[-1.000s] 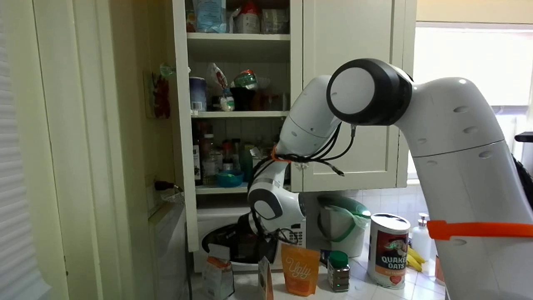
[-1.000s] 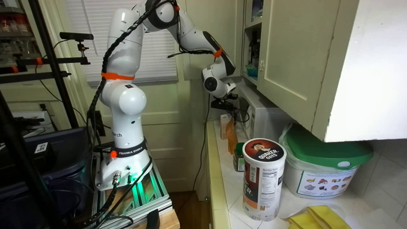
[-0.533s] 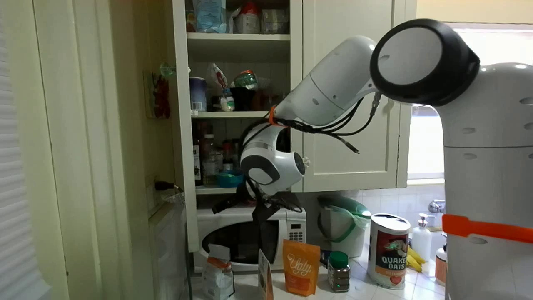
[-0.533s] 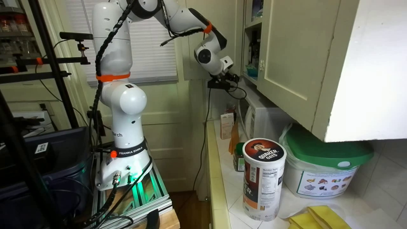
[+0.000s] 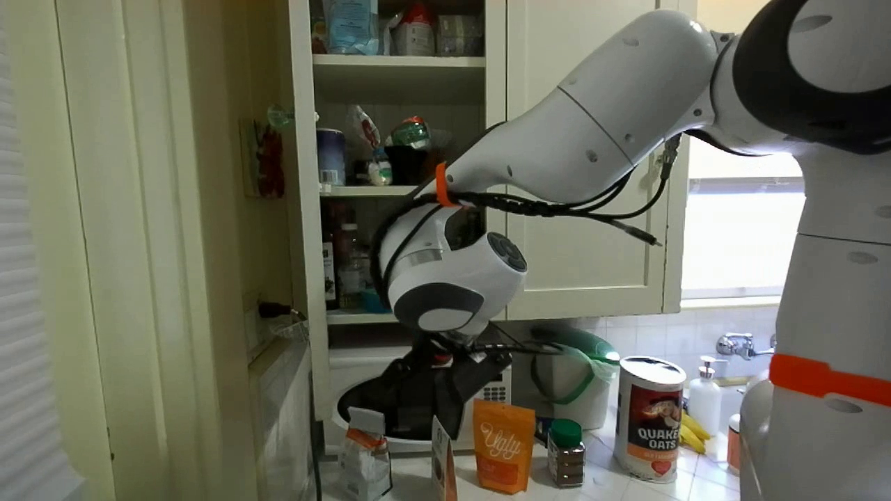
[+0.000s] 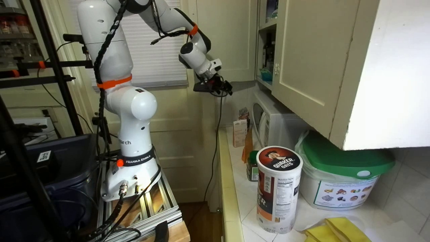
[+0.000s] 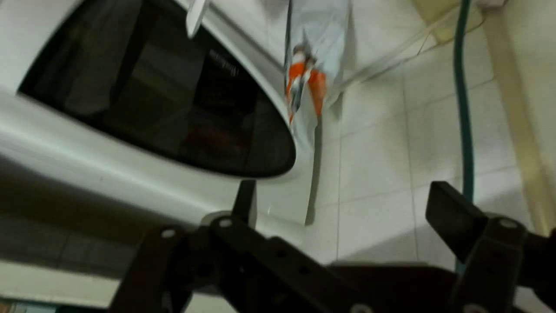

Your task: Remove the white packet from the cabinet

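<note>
In an exterior view the cabinet (image 5: 495, 69) stands with its left half's shelves exposed and its right door shut. I cannot tell for certain which thing is the white packet. A flat pinkish-white carton (image 6: 240, 133) rests upright on the counter. Left of it in an exterior view is a whitish bag (image 5: 365, 463) with an orange patch, which also shows in the wrist view. My gripper (image 7: 343, 189) is open, its fingers (image 7: 456, 217) wide apart with nothing between them. It hangs in the air (image 6: 226, 88) in front of the microwave, clear of the counter.
An orange pouch (image 5: 502, 445), a green-lidded jar (image 5: 566, 452) and an oats canister (image 5: 649, 417) line the counter. Behind stand the microwave (image 6: 285, 121) and a green-lidded bin (image 6: 339, 188). Bottles and a teal bowl (image 6: 266, 74) occupy the lower shelf. A cord (image 7: 462, 108) runs down beside the counter.
The gripper has pulled up and back from the microwave front and counter items, towards the robot's base, and its jaws have opened. The orange pouch has shifted slightly, exposing more of the carton.
</note>
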`<state>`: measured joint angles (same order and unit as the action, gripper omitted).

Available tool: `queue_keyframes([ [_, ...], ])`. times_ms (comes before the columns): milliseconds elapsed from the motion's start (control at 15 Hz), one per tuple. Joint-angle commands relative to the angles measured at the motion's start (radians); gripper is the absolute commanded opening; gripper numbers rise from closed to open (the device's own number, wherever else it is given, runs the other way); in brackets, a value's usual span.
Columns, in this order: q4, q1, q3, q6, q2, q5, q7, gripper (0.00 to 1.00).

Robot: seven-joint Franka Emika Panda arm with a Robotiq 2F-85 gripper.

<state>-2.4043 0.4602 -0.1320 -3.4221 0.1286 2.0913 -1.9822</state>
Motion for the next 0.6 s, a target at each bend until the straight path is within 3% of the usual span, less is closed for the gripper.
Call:
queue_keyframes([
  [0,-0.037,0.167,0.113,-0.147,0.011,0.272,-0.176,1.00],
  [67,-0.034,0.213,0.154,-0.196,0.015,0.347,-0.214,1.00],
  [200,-0.070,0.379,0.310,-0.196,0.034,0.489,-0.282,1.00],
  [267,-0.045,0.254,0.186,-0.145,0.001,0.359,-0.131,1.00],
  [400,-0.063,0.349,0.272,-0.146,0.001,0.420,-0.156,1.00],
  [533,-0.068,0.368,0.289,-0.146,0.001,0.422,-0.158,1.00],
])
